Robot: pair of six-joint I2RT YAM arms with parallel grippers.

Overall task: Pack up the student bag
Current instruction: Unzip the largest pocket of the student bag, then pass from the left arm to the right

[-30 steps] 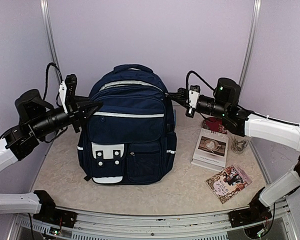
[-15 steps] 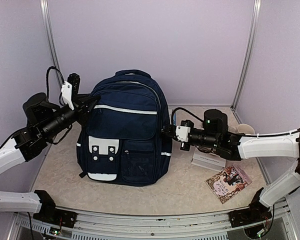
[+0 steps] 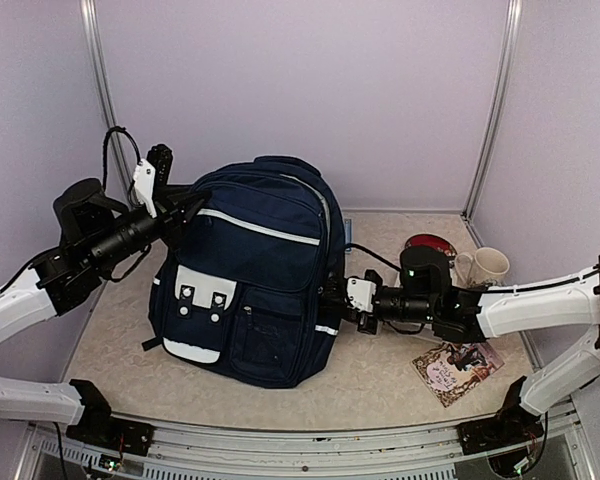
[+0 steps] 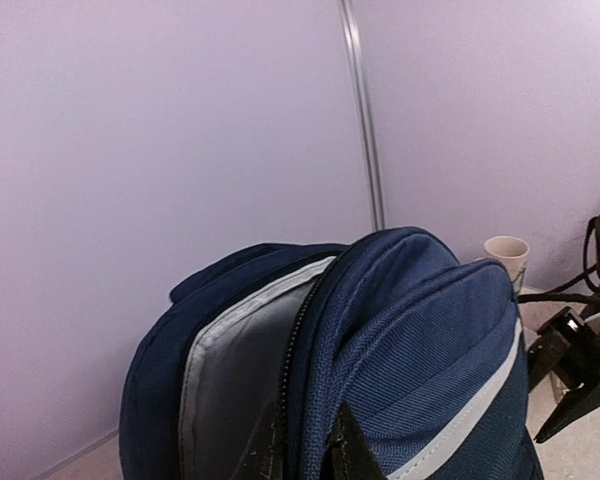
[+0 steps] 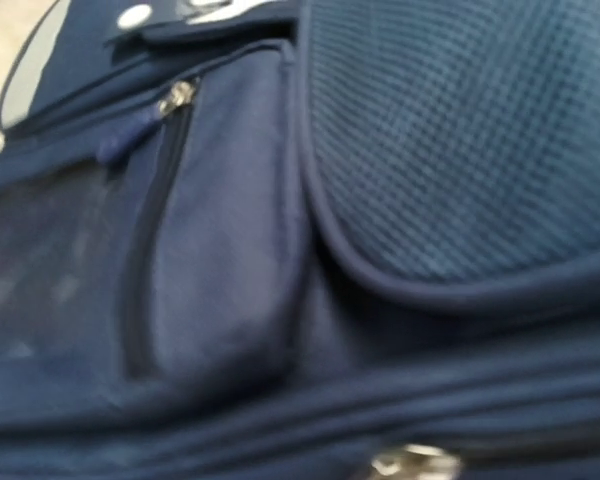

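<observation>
Large dark navy fabric backpack [image 3: 250, 270]: table centre-left, standing, long axis near vertical, slightly tilted.
Left gripper [image 3: 185, 208]: pinched tight on the top zip rim, mouth gaping.
Right gripper [image 3: 332, 300]: nearer the bag's lower right flank, jaws seemingly parted, empty. The bag lies to its left.

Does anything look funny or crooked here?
Yes. The student bag sits askew, standing but leaning slightly to one side. The left gripper pinches the rim of its open top between shut jaws. Nothing else looks odd.
</observation>
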